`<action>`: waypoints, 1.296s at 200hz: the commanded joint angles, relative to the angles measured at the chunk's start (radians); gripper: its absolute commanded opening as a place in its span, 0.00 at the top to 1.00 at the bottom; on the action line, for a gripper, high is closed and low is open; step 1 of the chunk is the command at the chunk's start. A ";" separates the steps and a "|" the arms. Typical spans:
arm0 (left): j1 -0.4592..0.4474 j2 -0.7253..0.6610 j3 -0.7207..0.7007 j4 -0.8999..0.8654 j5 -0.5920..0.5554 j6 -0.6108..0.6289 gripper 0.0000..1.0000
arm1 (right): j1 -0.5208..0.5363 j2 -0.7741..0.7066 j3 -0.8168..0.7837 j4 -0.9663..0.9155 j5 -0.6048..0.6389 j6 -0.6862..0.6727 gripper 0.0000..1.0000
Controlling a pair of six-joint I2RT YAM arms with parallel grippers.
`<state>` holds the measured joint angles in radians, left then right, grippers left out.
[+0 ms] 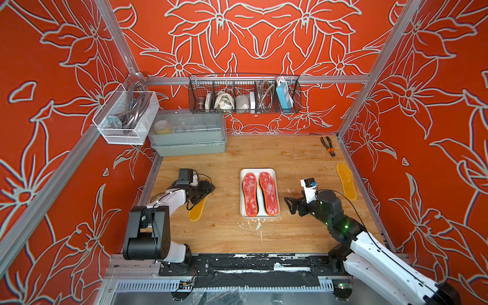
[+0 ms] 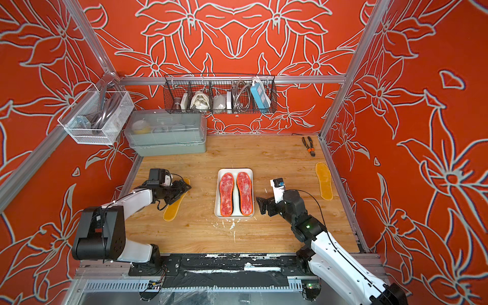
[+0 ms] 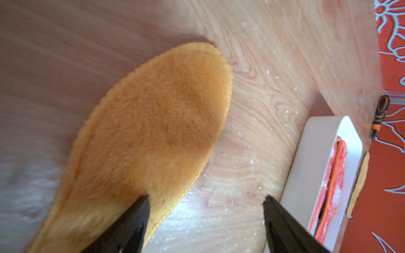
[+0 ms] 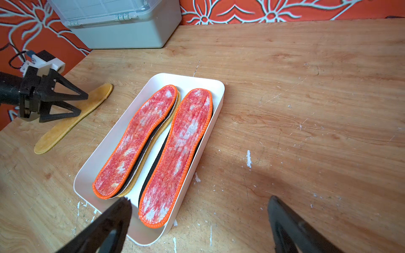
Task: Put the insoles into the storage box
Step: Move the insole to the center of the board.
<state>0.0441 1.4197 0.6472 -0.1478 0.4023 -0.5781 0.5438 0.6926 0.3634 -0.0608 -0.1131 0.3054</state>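
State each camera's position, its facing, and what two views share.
Top views: high in front, looking down toward the back wall; left pincer and right pincer show.
Left wrist: on the left arm, looking past its open pincer at an amber insole.
Right wrist: on the right arm, facing the storage box; its open pincer and the left pincer show.
Shared: both wrist views catch the storage box and red-white insoles.
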 commanded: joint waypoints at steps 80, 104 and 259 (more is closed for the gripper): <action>0.024 -0.147 0.057 -0.225 -0.215 0.061 0.12 | 0.002 0.032 -0.021 0.048 -0.011 -0.002 0.00; 0.028 -0.075 0.062 -0.226 -0.230 0.068 0.10 | 0.003 0.045 -0.021 0.051 -0.014 0.003 0.01; 0.020 0.009 -0.023 -0.105 -0.082 0.115 1.00 | 0.003 0.074 -0.027 0.066 0.003 0.008 0.01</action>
<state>0.0689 1.4288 0.6353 -0.2848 0.2779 -0.4843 0.5438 0.7567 0.3538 -0.0135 -0.1154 0.3058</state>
